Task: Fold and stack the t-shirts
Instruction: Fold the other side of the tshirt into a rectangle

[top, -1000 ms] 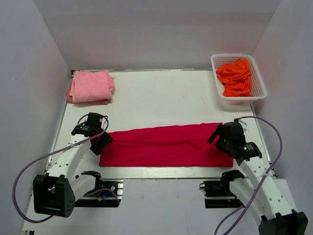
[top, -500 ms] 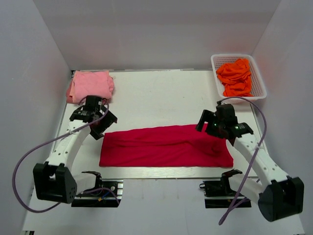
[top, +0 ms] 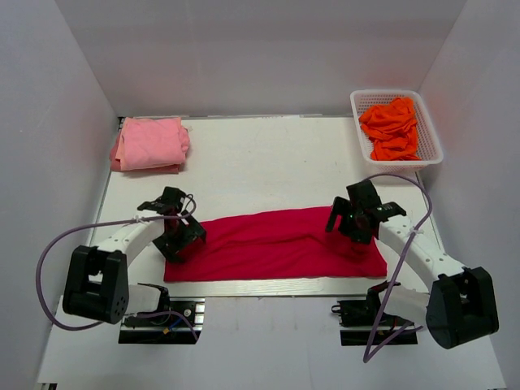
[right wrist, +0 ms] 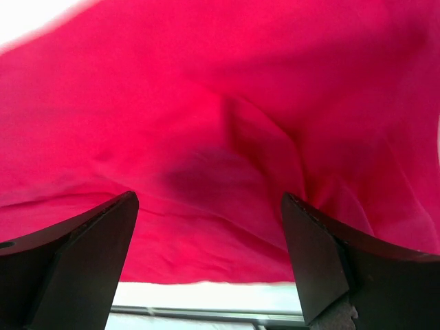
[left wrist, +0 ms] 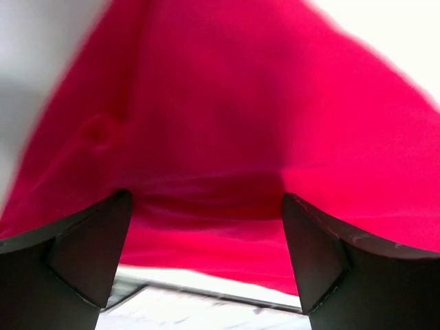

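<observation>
The left gripper (top: 182,237) and right gripper (top: 356,221) hang spread wide, holding nothing. The red shirt (top: 276,242) lies just beneath each, likely so its 2 ends can be pinched.

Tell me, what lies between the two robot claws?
The middle of the red t-shirt, a long band on the table; the left gripper and right gripper hang open over its ends. The top view shows it.

crimson-red t-shirt (top: 276,244), plain and unpatterned; light pink t-shirt (top: 150,144), plain; orange t-shirts (top: 390,128), plain. table (top: 268,162) white; basket (top: 398,164) white with an open lattice pattern. left arm (top: 130,236) and right arm (top: 414,252) white with black joints, cables (top: 42,264) pale purple.
</observation>
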Controlling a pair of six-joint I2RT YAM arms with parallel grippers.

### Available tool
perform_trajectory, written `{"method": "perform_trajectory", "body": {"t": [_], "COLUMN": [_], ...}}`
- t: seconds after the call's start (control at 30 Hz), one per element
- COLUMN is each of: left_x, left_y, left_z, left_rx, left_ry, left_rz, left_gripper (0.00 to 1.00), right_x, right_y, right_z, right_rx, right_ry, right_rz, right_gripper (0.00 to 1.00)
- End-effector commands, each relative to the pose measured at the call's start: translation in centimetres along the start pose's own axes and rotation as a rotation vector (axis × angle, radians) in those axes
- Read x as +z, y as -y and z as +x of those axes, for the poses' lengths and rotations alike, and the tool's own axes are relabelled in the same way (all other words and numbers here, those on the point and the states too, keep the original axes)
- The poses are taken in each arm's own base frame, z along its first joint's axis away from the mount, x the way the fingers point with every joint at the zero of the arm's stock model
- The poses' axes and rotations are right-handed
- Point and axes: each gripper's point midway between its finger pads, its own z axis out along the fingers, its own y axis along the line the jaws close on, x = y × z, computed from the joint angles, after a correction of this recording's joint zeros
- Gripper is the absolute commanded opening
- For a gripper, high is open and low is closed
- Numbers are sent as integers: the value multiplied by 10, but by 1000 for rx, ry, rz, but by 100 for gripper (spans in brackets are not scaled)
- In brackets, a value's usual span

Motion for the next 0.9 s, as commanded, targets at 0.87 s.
{"method": "perform_trajectory", "body": {"t": [0.87], "left_x": [-87], "left_y": [13], "left_z": [-65], "left_rx": [34], "left_ry": [278], "left_rz": [-51], "left_gripper": [100], "right_x": [27], "right_y": [-17], "right_z": [-21], "right_rx": [-184], "right_ry": [19], "right_rz": [-57], "right_gripper": [59]}}
